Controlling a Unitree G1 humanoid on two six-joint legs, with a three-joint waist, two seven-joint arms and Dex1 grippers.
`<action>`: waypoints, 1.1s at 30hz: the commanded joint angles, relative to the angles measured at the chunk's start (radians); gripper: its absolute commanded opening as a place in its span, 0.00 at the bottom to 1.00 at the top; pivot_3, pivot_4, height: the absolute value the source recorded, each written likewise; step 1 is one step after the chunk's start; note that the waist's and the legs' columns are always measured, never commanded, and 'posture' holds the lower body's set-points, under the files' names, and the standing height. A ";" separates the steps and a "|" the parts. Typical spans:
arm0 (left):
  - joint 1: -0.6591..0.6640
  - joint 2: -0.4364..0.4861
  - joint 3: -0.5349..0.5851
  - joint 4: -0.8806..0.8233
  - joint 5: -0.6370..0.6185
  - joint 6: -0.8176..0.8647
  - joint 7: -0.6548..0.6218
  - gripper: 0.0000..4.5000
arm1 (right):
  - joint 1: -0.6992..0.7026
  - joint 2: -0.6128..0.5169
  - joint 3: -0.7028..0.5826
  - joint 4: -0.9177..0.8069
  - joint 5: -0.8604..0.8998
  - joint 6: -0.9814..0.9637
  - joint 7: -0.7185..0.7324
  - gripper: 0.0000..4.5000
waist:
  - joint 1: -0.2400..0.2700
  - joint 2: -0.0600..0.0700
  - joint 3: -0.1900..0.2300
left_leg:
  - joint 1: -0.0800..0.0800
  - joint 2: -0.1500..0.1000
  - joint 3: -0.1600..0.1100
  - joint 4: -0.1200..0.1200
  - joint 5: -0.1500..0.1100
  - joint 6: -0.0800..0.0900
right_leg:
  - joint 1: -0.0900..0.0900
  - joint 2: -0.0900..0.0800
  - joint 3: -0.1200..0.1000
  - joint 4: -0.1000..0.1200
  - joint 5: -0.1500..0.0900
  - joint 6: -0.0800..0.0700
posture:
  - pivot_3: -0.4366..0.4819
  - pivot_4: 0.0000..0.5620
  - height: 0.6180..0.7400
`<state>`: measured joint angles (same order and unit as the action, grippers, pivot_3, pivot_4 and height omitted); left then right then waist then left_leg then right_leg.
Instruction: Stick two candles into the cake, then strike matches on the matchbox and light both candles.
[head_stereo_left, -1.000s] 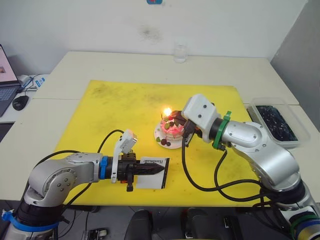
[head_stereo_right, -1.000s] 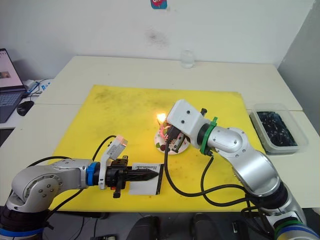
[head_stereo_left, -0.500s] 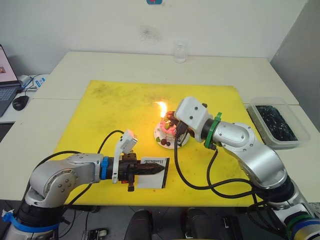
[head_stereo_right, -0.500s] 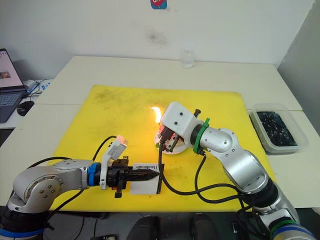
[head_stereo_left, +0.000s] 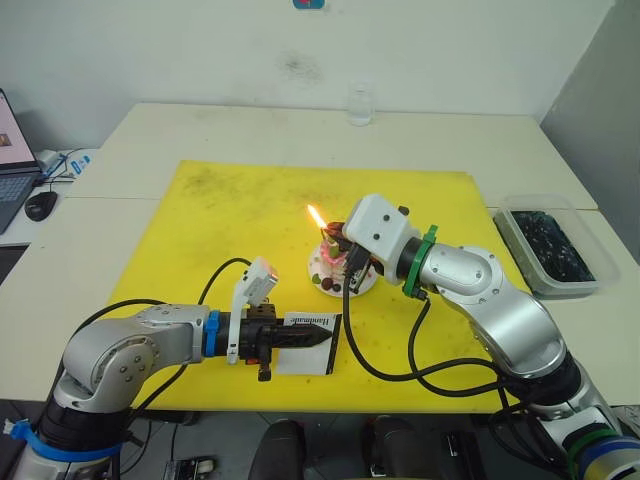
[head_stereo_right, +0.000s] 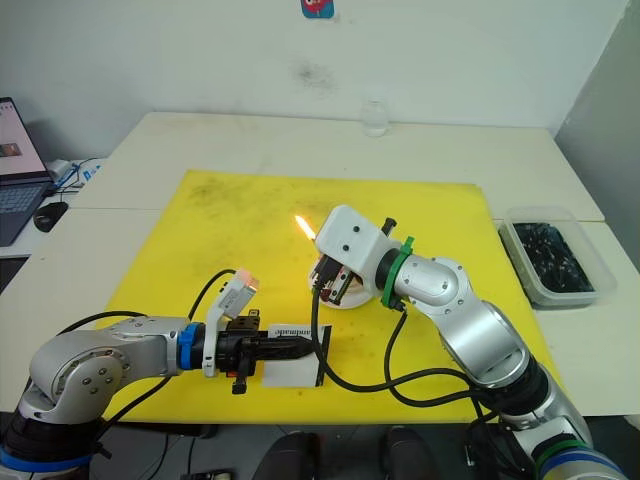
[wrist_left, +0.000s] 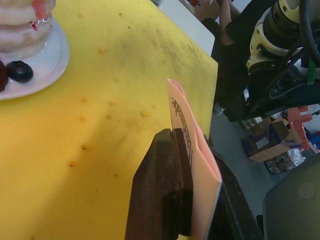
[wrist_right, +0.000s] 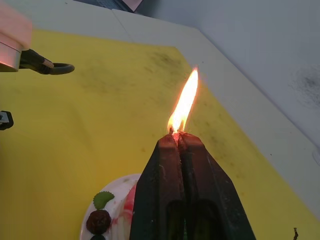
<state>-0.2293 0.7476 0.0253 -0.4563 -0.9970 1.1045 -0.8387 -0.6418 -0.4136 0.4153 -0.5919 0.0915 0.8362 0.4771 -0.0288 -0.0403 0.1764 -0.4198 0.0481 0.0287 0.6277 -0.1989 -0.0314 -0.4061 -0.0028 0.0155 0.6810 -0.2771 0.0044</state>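
Right tool (wrist_right: 179, 137): clamped on burning match (wrist_right: 176, 134), flame at tips, just above cake (head_stereo_left: 338, 262), prob. to reach candle wicks. Left tool (wrist_left: 182, 150): pinching matchbox (wrist_left: 187, 135) above yellow mat (head_stereo_left: 230, 215), strike strip accessible.

This place looks like a robotics lab or a test room in an office. Several plain pale tables (head_stereo_left: 300, 130) stand pushed together against a bare white wall (head_stereo_left: 200, 50). A yellow mat (head_stereo_left: 230, 210) covers the middle of the tables as a work surface. At 9 o'clock, on the edge of a table, there is an open laptop (head_stereo_left: 10, 190), a black mouse (head_stereo_left: 41, 205) and some cables. At 3 o'clock stands a clear plastic bin (head_stereo_left: 555, 245) with dark small pieces inside. At 12 o'clock, near the wall, is a small clear glass (head_stereo_left: 360, 103).
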 joint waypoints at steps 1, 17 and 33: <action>-0.013 -0.003 -0.003 -0.013 0.001 -0.017 -0.005 0.00 | -0.010 0.004 -0.008 -0.025 -0.013 -0.016 0.003 0.00 | 0.000 0.000 0.000 | 0.000 0.000 0.000 0.000 0.000 0.000 | 0.000 0.000 0.000 0.000 0.000 0.000 | 0.48 0.27 1.00; -0.024 -0.011 -0.013 -0.010 0.006 -0.016 -0.004 0.00 | -0.005 -0.010 -0.014 -0.030 -0.014 -0.011 0.016 0.00 | 0.000 0.000 0.000 | 0.000 0.000 0.000 0.000 0.000 0.000 | 0.000 0.000 0.000 0.000 0.000 0.000 | 0.48 0.27 1.00; -0.021 -0.010 -0.014 -0.015 0.004 -0.013 -0.006 0.00 | -0.005 -0.007 -0.015 -0.024 -0.016 -0.011 0.013 0.00 | 0.000 0.000 0.000 | 0.000 0.000 0.000 0.000 0.000 0.000 | 0.000 0.000 0.000 0.000 0.000 0.000 | 0.48 0.27 1.00</action>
<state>-0.2421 0.7407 0.0062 -0.4560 -0.9848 1.1044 -0.8392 -0.6412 -0.4223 0.4152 -0.5919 0.0895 0.8366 0.4933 -0.0288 -0.0403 0.1764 -0.4198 0.0481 0.0288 0.6277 -0.1989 -0.0314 -0.4061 -0.0028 0.0155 0.6808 -0.2771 0.0044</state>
